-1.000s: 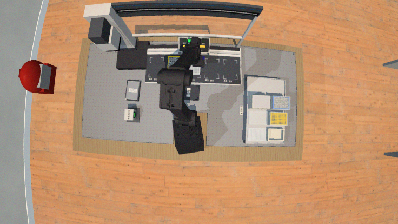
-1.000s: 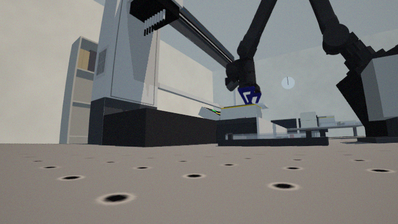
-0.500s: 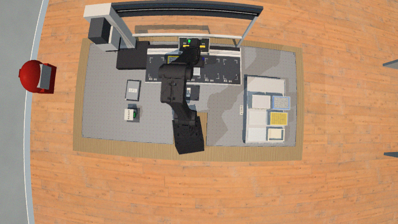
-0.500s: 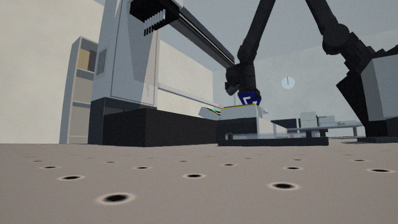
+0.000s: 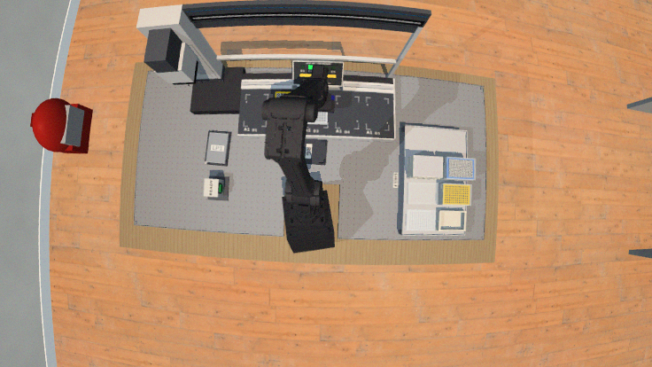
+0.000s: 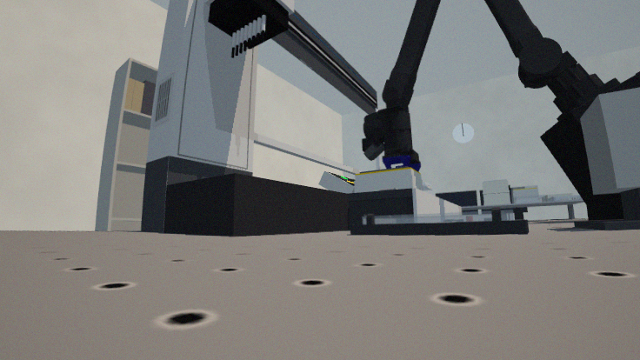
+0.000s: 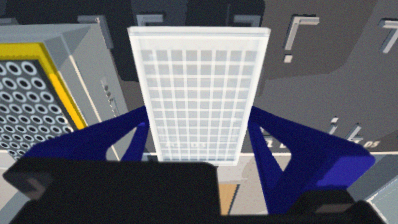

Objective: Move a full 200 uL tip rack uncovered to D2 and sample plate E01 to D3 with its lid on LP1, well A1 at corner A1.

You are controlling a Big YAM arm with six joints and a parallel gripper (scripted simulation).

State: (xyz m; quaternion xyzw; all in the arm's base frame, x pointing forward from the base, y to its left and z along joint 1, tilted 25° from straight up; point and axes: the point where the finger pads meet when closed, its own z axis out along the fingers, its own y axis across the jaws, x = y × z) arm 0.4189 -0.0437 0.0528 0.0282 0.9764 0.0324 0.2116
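Note:
My gripper (image 7: 198, 111) (image 6: 401, 162) is shut on a pale gridded sample plate (image 7: 197, 75) (image 5: 322, 117), with a blue finger on each long side. It holds the plate low over the dark deck (image 5: 364, 113) (image 7: 320, 85), between the white corner brackets (image 7: 150, 20) of a position. I cannot tell whether a lid is on the plate. A yellow tip rack (image 7: 25, 100) (image 5: 283, 93) (image 6: 384, 178) with pale rings on grey stands uncovered on the neighbouring position to the left. The arm hides most of both in the overhead view.
The shelf (image 5: 404, 200) at the right holds a blue rack (image 5: 460, 167), a yellow rack (image 5: 455, 193), a cream reservoir (image 5: 451, 220) and several white items. Lid park LP1 (image 5: 217, 147) and the READY key (image 5: 214, 187) lie left of the arm. The handler's gantry (image 5: 300, 13) spans the deck.

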